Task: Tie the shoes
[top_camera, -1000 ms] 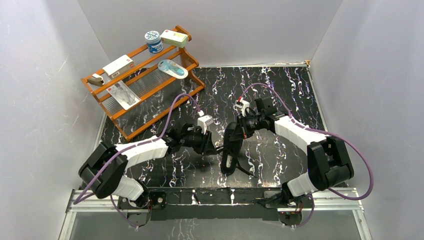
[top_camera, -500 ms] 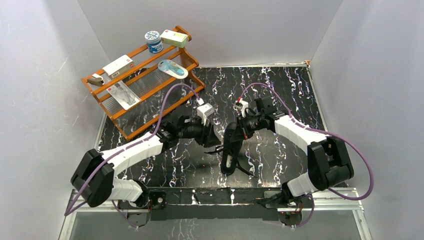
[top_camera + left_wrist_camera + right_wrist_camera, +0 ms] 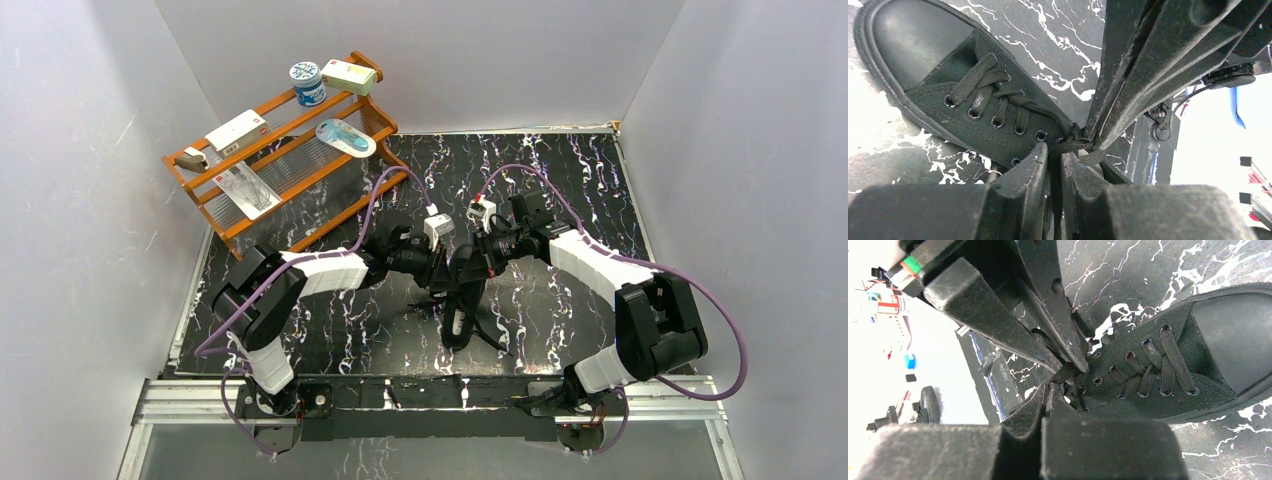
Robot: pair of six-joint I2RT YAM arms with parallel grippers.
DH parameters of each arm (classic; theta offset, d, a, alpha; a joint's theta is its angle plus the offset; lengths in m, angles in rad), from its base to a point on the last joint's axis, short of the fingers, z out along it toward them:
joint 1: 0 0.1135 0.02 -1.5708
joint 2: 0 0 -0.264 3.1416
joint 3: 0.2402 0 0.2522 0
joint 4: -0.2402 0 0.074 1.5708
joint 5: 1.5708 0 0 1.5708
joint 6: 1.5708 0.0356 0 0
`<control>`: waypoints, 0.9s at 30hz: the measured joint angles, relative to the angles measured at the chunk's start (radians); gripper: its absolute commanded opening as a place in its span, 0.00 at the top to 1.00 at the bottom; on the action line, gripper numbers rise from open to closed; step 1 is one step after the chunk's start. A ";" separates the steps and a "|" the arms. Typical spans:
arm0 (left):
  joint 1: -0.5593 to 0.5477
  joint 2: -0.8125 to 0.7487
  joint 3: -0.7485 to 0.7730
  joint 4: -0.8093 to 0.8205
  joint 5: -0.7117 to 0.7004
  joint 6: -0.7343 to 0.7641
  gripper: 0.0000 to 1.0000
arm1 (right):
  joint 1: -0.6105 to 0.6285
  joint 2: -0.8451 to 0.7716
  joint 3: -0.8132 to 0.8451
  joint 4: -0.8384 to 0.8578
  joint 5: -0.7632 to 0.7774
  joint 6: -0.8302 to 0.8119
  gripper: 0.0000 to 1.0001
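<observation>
1. Position and orientation. The small black low-top canvas sneaker (image 3: 458, 322) lies on the black white-veined marble-pattern table (image 3: 560, 170), between the two arms and near the middle of the table. Its long axis runs from near to far. The smooth black toe cap (image 3: 918, 45) points towards the far edge, and the heel towards the arm bases. The thin black laces (image 3: 993, 95) cross between the eyelets and gather in a knot at the top pair. Loose ends trail on the table beside the heel.

2. Containers. An orange-brown wooden two-tier rack (image 3: 272, 106) stands at the far left corner, well apart from the sneaker.
- Upper tier: a round blue-and-white tub (image 3: 306, 83), a green-and-white carton (image 3: 349, 76) and a flat white box (image 3: 238, 131).
- Lower tier: a blue oval packet (image 3: 345, 137) and a clear printed sheet pack (image 3: 245, 188).

3. Grippers. The fingertips of both grippers meet at the knot.
- The left gripper (image 3: 1054, 152) is closed to a narrow slit, with a lace strand clamped in it.
- The right gripper (image 3: 1046, 390) has its fingers pressed fully together and its tips touching the knot. Whether a strand is pinched between them cannot be told.
</observation>
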 measured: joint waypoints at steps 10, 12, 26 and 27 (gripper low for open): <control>0.001 0.013 -0.006 0.046 0.028 -0.039 1.00 | 0.001 -0.003 0.063 -0.097 0.149 0.105 0.38; 0.001 0.013 -0.006 0.047 0.028 -0.046 1.00 | 0.001 -0.033 0.076 -0.150 0.225 0.150 0.37; 0.001 0.013 -0.015 0.035 0.026 -0.087 1.00 | 0.059 -0.272 -0.255 -0.099 0.290 0.358 0.54; 0.001 0.013 -0.015 0.032 0.026 -0.087 1.00 | 0.065 -0.262 -0.264 -0.074 0.290 0.359 0.54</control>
